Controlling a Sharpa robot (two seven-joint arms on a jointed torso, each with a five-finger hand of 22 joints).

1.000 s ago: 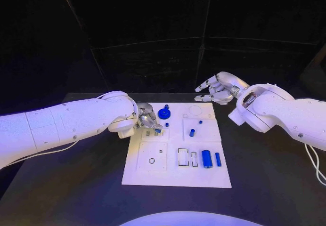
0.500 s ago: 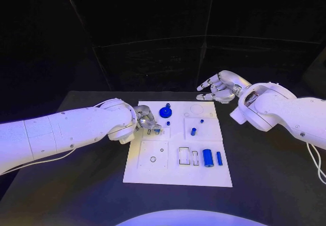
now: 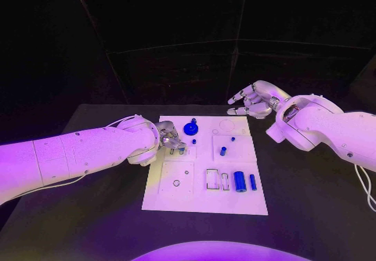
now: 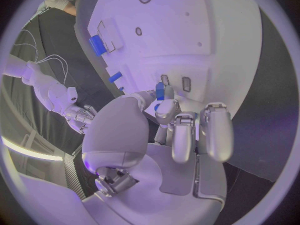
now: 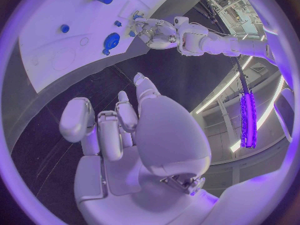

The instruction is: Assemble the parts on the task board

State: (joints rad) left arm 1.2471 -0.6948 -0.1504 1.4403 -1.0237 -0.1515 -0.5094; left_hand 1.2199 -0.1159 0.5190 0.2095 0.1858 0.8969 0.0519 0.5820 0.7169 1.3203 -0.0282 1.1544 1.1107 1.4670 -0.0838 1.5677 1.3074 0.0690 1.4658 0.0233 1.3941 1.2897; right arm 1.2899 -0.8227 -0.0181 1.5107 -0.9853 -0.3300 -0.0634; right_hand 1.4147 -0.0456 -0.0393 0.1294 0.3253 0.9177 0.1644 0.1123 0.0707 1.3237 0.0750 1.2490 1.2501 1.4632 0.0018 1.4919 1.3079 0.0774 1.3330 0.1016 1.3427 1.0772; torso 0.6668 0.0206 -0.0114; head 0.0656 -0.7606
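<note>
The white task board (image 3: 168, 190) lies in the middle of the black table. My left hand (image 3: 170, 139) is low over the board's left side and pinches a small blue part (image 4: 160, 91) between thumb and a finger, just above two narrow slots (image 4: 186, 84). The same part shows by the fingertips (image 3: 181, 150) in the head view. My right hand (image 3: 252, 101) hovers past the board's far right corner with fingers spread and nothing in it (image 5: 119, 120). A blue knob (image 3: 190, 129), a few short pegs (image 3: 223, 152), a thick cylinder (image 3: 239, 181) and a thin bar (image 3: 252, 182) sit on the board.
Rectangular recesses (image 3: 212, 180) lie left of the thick cylinder, and a small ring hole (image 3: 176, 184) is on the board's near left. Bare black table (image 3: 313, 206) surrounds the board. A cable (image 3: 362, 187) hangs from my right arm.
My left hand stays at the slots with the blue part, shifting only slightly. The right hand is nearly still.
</note>
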